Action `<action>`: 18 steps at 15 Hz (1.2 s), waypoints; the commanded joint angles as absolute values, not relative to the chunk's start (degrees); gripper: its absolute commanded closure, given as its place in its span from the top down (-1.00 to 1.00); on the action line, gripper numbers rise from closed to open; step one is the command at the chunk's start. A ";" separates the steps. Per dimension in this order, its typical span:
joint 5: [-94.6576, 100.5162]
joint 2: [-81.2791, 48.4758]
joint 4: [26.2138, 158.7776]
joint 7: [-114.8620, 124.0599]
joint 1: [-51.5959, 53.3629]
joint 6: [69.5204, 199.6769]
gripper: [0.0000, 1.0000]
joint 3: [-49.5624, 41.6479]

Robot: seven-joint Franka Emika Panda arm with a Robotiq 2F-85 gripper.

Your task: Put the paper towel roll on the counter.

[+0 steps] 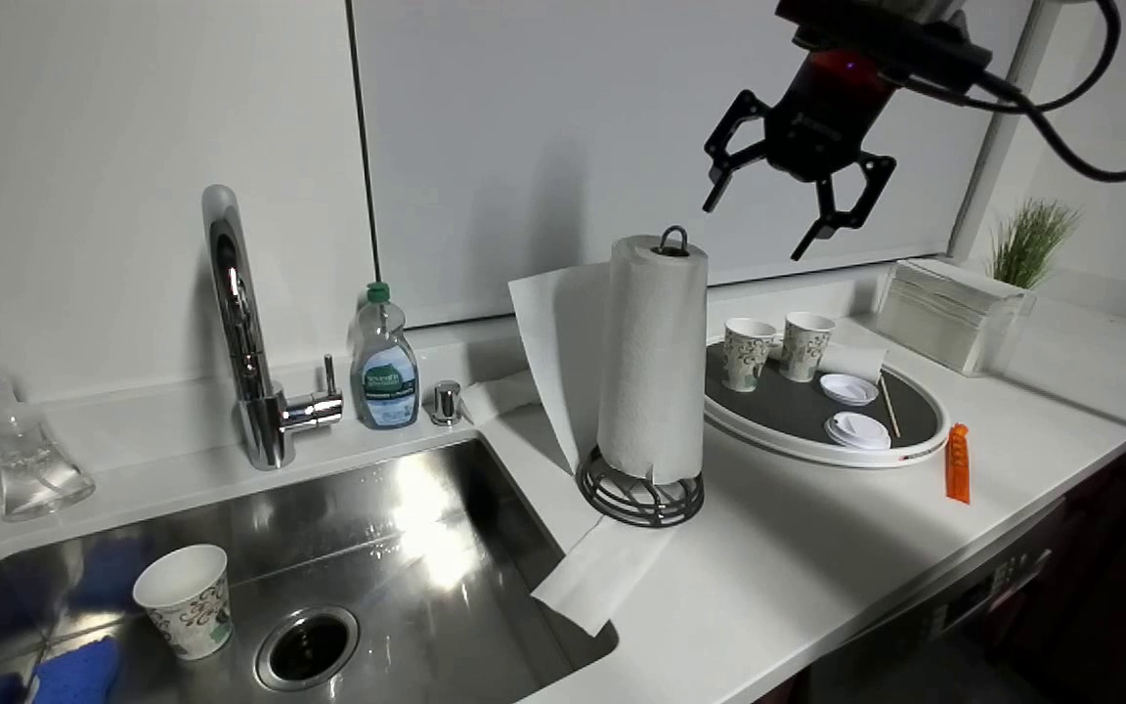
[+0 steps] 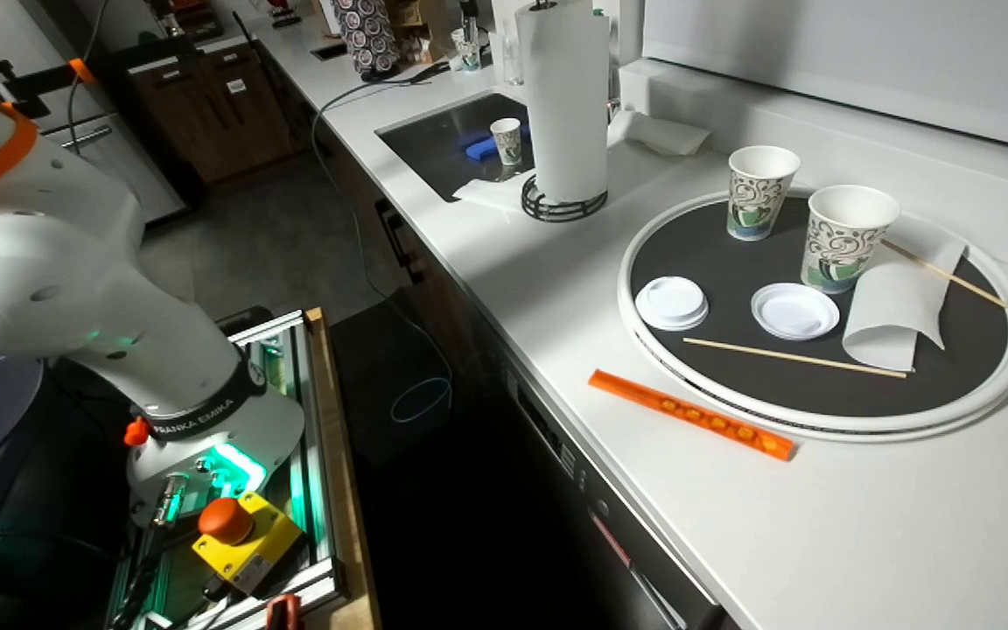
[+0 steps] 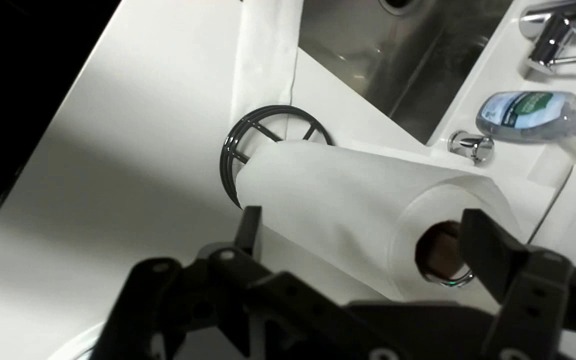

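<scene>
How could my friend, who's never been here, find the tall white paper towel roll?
Find the shiny metal sink in the white counter. Beside the sink stands the tall white paper towel roll, upright on a round black wire stand. Unlike the patterned paper cups nearby, it is plain, taller, and has a loose sheet flaring out.

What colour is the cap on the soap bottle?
Green; the cap shows best in an exterior view.

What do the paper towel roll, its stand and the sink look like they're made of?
The paper towel roll looks like matte white paper: a thin loose sheet flares out from it. Its stand is probably dark metal wire with some gloss, given slim bars and small glints. The sink seems stainless steel, satin-finished: grey with blurred bright reflections.
</scene>
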State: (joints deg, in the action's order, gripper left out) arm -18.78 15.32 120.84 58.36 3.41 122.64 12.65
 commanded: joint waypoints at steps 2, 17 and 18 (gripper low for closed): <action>-14.60 18.02 127.80 74.79 3.17 130.87 1.00 15.10; -6.85 12.11 124.17 84.80 3.85 135.14 1.00 15.33; -5.72 11.29 123.41 85.38 4.03 134.95 1.00 15.44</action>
State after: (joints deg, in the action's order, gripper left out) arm -9.47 13.16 125.17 81.47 3.55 133.86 14.77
